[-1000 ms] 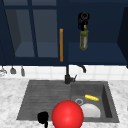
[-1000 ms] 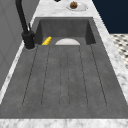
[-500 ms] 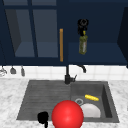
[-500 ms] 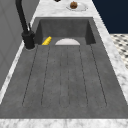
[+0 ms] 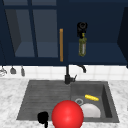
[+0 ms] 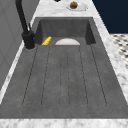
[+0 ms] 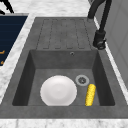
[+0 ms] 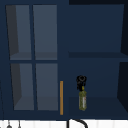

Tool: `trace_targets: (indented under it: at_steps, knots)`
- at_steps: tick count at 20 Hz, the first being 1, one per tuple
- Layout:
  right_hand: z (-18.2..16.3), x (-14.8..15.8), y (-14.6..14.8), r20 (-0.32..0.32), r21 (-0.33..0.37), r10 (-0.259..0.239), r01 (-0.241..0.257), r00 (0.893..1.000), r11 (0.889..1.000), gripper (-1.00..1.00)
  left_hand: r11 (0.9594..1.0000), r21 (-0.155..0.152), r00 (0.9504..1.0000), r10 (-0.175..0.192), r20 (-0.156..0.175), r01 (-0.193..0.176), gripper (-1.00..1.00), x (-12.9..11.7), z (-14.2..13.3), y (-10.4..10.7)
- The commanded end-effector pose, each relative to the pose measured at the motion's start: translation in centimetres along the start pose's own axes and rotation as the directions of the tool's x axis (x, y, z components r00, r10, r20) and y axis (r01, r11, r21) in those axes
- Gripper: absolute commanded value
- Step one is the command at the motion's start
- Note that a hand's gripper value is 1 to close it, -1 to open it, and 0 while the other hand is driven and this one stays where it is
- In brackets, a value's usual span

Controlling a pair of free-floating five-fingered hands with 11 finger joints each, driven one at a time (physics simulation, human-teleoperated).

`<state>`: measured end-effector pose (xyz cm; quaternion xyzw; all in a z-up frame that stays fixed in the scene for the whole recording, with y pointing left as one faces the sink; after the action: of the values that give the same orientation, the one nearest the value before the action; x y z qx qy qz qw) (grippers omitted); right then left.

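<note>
- The right robot hand [image 5: 82, 27] is seen up in the open wall cabinet, its fingers curled round the neck of a bottle [image 5: 82, 47].
- The bottle is held upright, its base at or just above the lower shelf [image 5: 100, 51], toward the shelf's left end; contact with the shelf cannot be told.
- In the upper view the same robot hand [image 8: 81, 82] is seen on top of the bottle [image 8: 82, 100], just right of the orange door handle [image 8: 61, 97].
- The left robot hand [image 5: 43, 117] is seen low at the sink's front edge, left of a red ball [image 5: 67, 115]; whether its fingers are spread or curled cannot be told.
- In the basin [image 7: 27, 75] a white plate [image 7: 58, 90] lies toward the front, with a corn cob [image 7: 90, 94] beside it near the drain.
- The black tap [image 5: 68, 75] stands at the sink's rear edge.
</note>
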<state>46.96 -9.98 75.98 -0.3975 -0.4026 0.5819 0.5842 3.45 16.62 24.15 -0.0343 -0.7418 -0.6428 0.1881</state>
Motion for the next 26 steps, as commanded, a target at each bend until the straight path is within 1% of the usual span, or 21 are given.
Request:
trace_targets:
  at_steps: [1, 5, 6, 7, 8, 10, 14, 18, 21, 26]
  knots:
    - [-1.4, 0.1, 0.9, -0.038, -0.053, 0.033, -0.035, 0.999, 0.998, 1.0, 1.0, 0.0, 1.0, 0.0, 0.0, 0.0, 0.0, 0.0, 0.0, 0.0]
    - [-2.1, 0.2, -0.2, -0.048, -0.054, 0.024, -0.027, 0.999, 0.998, 1.0, 1.0, 0.0, 1.0, 0.0, 0.0, 0.0, 0.0, 0.0, 0.0, 0.0]
    - [-1.7, 0.3, -0.3, -0.049, -0.056, 0.018, -0.02, 0.999, 0.998, 1.0, 1.0, 0.0, 1.0, 0.0, 0.0, 0.0, 0.0, 0.0, 0.0, 0.0]
    - [-0.5, 0.6, -0.1, -0.046, -0.062, 0.001, -0.004, 0.999, 0.998, 1.0, 1.0, 0.0, 1.0, 0.0, 0.0, 0.0, 0.0, 0.0, 0.0, 0.0]
    - [0.0, 0.8, -0.1, -0.04, -0.06, -0.011, 0.008, 0.999, 0.998, 1.0, 1.0, 0.0, 1.0, 0.0, 0.0, 0.0, 0.0, 0.0, 0.0, 0.0]
    - [0.9, 0.9, 0.2, -0.037, -0.081, -0.021, 0.018, 0.999, 0.997, 1.0, 1.0, 0.0, 1.0, 0.0, 0.0, 0.0, 0.0, 0.0, 0.0, 0.0]
    - [2.0, 0.9, 0.7, -0.033, -0.099, -0.019, 0.015, 0.999, 0.995, 1.0, 1.0, 0.0, 1.0, 0.0, 0.0, 0.0, 0.0, 0.0, 0.0, 0.0]
    - [1.7, 1.0, 1.1, -0.022, -0.056, -0.013, 0.012, 1.0, 0.998, 1.0, 1.0, 0.0, 1.0, 0.0, 0.0, 0.0, 0.0, 0.0, 0.0, 0.0]
    - [1.6, 1.3, 1.3, -0.012, -0.053, -0.009, 0.008, 1.0, 0.999, 1.0, 1.0, 0.0, 1.0, 0.0, 0.0, 0.0, 0.0, 0.0, 0.0, 0.0]
    - [1.2, 1.9, 1.4, -0.017, -0.059, -0.008, 0.007, 1.0, 0.998, 1.0, 1.0, 0.0, 1.0, 0.0, 0.0, 0.0, 0.0, 0.0, 0.0, 0.0]
